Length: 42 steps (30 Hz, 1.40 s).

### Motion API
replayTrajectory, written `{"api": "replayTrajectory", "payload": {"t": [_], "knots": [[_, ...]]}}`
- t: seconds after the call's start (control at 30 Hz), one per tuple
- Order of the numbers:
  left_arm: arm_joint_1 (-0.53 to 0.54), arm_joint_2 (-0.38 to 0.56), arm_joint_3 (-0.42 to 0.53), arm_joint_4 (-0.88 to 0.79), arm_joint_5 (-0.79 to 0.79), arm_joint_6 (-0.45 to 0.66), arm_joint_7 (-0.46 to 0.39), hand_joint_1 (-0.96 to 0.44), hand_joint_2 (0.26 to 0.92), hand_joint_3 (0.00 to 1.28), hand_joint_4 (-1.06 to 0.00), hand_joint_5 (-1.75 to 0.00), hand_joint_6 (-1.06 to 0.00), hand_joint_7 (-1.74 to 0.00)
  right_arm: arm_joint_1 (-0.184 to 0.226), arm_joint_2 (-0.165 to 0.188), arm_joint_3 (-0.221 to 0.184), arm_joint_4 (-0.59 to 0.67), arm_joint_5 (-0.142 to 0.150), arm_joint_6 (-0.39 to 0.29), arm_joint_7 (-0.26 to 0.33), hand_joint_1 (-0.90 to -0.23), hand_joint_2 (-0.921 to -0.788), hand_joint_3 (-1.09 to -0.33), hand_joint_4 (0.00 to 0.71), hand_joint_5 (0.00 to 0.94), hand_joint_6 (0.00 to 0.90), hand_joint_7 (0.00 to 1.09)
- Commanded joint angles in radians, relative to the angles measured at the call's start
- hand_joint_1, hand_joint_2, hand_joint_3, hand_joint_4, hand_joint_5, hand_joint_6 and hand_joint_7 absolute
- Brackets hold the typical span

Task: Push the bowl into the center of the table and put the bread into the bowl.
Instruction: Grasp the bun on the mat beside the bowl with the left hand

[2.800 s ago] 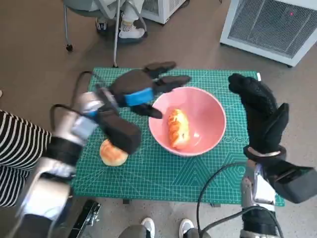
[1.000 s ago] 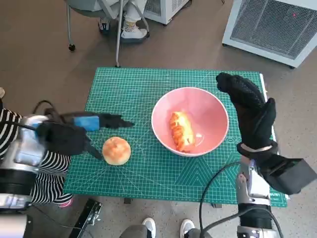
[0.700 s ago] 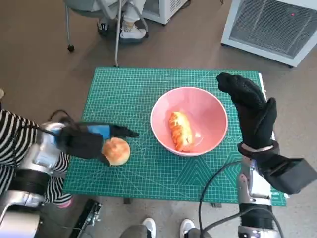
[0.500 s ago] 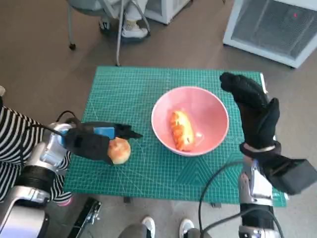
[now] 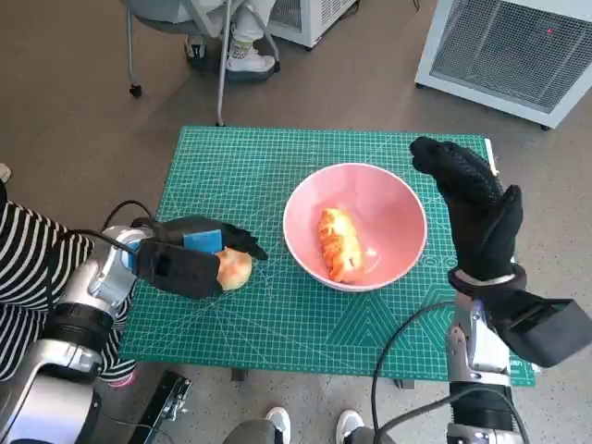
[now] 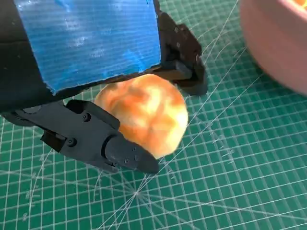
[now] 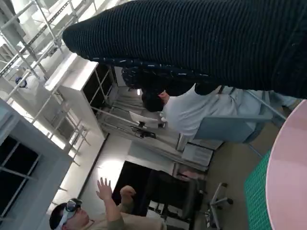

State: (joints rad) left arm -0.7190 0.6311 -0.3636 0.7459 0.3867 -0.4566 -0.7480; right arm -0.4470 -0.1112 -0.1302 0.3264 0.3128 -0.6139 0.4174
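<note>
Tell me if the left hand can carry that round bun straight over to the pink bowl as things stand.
Probably yes. The left hand already has its fingers around the round bun, and only bare green mat lies between it and the pink bowl. The right hand stands on the bowl's far side.

The left hand (image 5: 190, 254) covers much of the round bread (image 5: 233, 268); its grip seems unsettled.

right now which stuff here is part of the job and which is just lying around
Job:
pink bowl
long bread in the bowl
round bun, left hand around it
green mat

Lying about:
white cabinet
chair legs
person's feet
</note>
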Motion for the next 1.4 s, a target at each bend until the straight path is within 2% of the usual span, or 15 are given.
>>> {"api": "replayTrajectory", "payload": {"t": [0.03, 0.17, 0.3, 0.6, 0.83, 1.0, 1.17, 1.4], "knots": [[-0.013, 0.048, 0.073, -0.064, -0.093, -0.025, -0.052, -0.02, 0.916, 0.10, -0.67, -1.10, -0.57, -1.23, 0.027, 0.003, -0.007, -0.003, 0.006, 0.022, -0.006, -0.676, -0.921, -0.719, 0.194, 0.003, 0.056, 0.41], [-0.001, 0.065, 0.179, -0.173, -0.205, -0.015, -0.047, 0.00, 0.919, 0.09, -0.68, -1.15, -0.58, -1.23, 0.024, 0.007, -0.009, 0.000, 0.006, 0.024, -0.007, -0.676, -0.921, -0.718, 0.195, 0.003, 0.057, 0.41], [0.006, 0.067, 0.244, -0.260, -0.259, -0.001, -0.020, 0.00, 0.917, 0.08, -0.70, -1.14, -0.61, -1.20, 0.022, 0.009, -0.009, 0.000, 0.001, 0.023, -0.008, -0.676, -0.921, -0.717, 0.195, 0.003, 0.055, 0.41], [-0.013, 0.035, 0.319, -0.402, -0.340, 0.058, 0.025, 0.00, 0.920, 0.06, -0.69, -1.16, -0.63, -1.17, 0.014, 0.010, -0.012, 0.012, 0.007, 0.024, -0.002, -0.687, -0.921, -0.717, 0.195, 0.002, 0.052, 0.41], [-0.053, -0.011, 0.311, -0.440, -0.343, 0.067, 0.053, 0.00, 0.920, 0.06, -0.69, -1.13, -0.63, -1.20, 0.012, 0.011, -0.014, 0.017, 0.013, 0.022, 0.004, -0.687, -0.921, -0.716, 0.196, 0.002, 0.050, 0.41], [-0.095, -0.073, 0.269, -0.450, -0.308, 0.067, 0.081, 0.00, 0.920, 0.08, -0.67, -1.15, -0.61, -1.23, 0.012, 0.010, -0.016, 0.015, 0.016, 0.023, 0.006, -0.687, -0.921, -0.715, 0.196, 0.002, 0.050, 0.41], [-0.143, -0.132, 0.223, -0.415, -0.276, 0.036, 0.095, 0.00, 0.920, 0.10, -0.66, -1.16, -0.59, -1.25, 0.013, 0.008, -0.019, 0.015, 0.020, 0.025, 0.007, -0.689, -0.921, -0.714, 0.197, 0.002, 0.050, 0.41], [-0.197, -0.198, 0.172, -0.345, -0.249, 0.034, 0.091, 0.00, 0.920, 0.07, -0.70, -1.10, -0.60, -1.23, 0.021, 0.009, -0.019, 0.007, 0.017, 0.023, 0.003, -0.687, -0.921, -0.713, 0.197, 0.002, 0.050, 0.41]]}}
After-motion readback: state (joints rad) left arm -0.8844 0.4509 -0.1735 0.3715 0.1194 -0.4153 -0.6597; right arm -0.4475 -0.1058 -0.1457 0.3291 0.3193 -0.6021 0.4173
